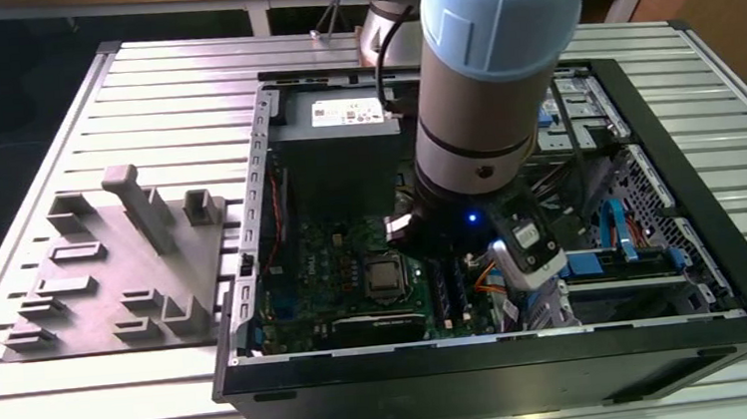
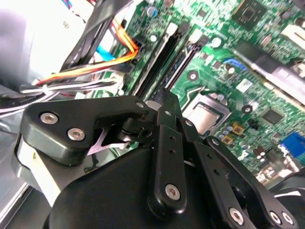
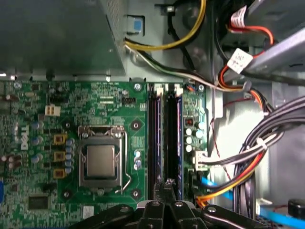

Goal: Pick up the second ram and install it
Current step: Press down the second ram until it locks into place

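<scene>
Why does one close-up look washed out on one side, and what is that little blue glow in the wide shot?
In the second wrist view, the metal case wall is overexposed to white, and the pincer looms blurred in the foreground. In the exterior view, a small blue light shines on the arm's dark wrist.

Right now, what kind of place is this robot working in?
Probably a robotics lab or test bench for computer assembly: an open computer case lies on a slotted aluminium table, a grey parts fixture sits beside it, and the gripper hovers over the motherboard.
</scene>
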### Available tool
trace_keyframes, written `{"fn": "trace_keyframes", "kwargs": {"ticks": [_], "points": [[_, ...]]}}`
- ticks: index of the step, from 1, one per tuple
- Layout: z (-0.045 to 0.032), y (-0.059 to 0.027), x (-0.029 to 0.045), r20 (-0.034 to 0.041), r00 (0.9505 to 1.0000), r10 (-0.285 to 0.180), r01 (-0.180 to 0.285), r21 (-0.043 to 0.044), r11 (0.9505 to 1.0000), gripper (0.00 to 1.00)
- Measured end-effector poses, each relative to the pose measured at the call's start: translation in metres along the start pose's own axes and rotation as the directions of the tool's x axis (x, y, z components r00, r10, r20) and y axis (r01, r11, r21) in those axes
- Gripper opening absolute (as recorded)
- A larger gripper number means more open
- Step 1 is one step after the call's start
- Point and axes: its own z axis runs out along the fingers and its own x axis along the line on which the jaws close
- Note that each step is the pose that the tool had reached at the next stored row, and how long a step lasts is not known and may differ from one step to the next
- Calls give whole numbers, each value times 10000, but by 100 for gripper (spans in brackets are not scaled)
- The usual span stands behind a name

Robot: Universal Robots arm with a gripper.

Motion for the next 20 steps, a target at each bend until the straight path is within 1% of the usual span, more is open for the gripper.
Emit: {"fn": "trace_keyframes", "kwargs": {"ticks": [3, 9, 15, 20], "points": [[-4, -53, -1, 0, 10000, 5, -5, 2, 10000, 7], [8, -114, -1, 1, 10000, 14, -14, 1, 10000, 7], [18, -119, -1, 0, 10000, 14, -14, 0, 10000, 7], [59, -123, 3, 1, 10000, 13, -13, -2, 10000, 7]]}}
